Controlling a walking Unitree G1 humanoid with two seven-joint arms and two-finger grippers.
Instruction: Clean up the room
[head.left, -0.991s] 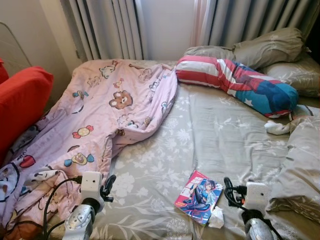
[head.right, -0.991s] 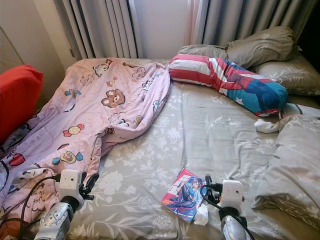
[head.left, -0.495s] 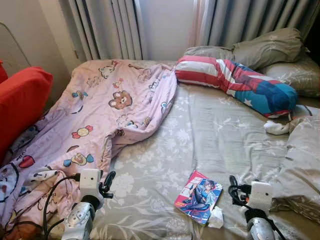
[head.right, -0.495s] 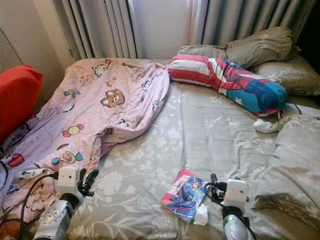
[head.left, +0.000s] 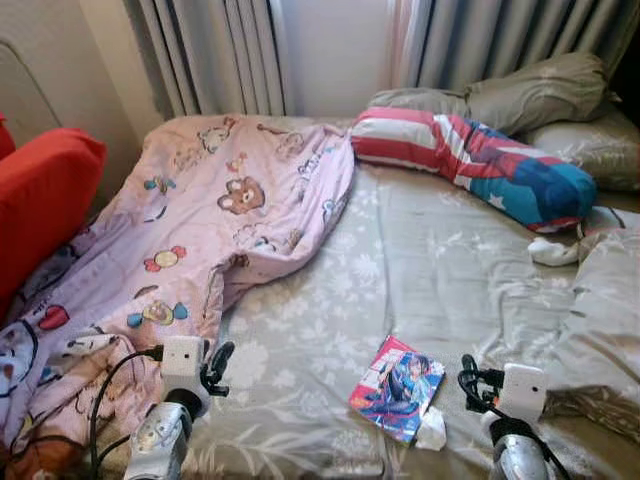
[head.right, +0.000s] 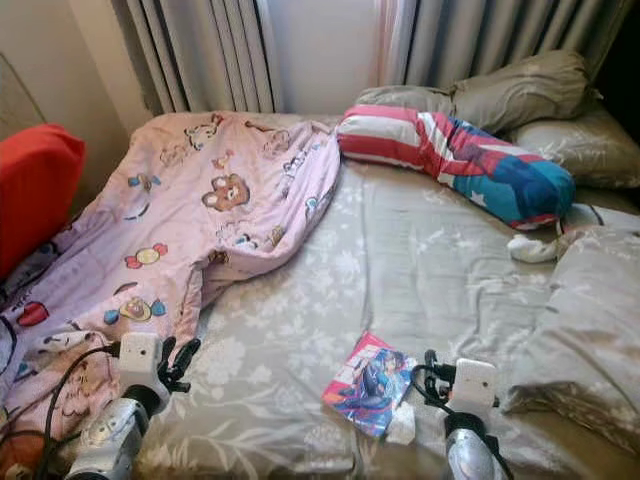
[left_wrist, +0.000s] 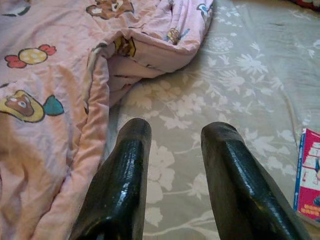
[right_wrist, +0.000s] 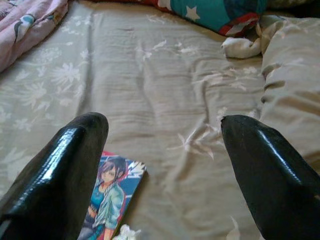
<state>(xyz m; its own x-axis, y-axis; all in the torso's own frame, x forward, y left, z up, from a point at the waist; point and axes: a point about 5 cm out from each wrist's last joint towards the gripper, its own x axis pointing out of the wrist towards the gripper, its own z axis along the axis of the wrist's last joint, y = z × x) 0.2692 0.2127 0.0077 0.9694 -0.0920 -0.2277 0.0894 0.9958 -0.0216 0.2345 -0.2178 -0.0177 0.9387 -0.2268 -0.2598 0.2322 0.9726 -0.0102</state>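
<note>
Pink quilt (head.left: 200, 220) flanks the book (head.left: 397, 389); both grippers' jaws gape, empty.

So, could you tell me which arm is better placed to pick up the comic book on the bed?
The right. Its open end effector hovers just beside the comic book, which shows past its fingers in the wrist view. The left end effector sits farther off, near the pink blanket.

Both silver arms reach forward from the lower edge of the head views; the left gripper (head.left: 216, 366) sits low on the robot's left, its two black fingers (left_wrist: 122, 180) parted by a narrow gap; the right gripper (head.left: 470, 378) sits low on the right — fingers (right_wrist: 62, 170) spread wide, nothing between them.
</note>
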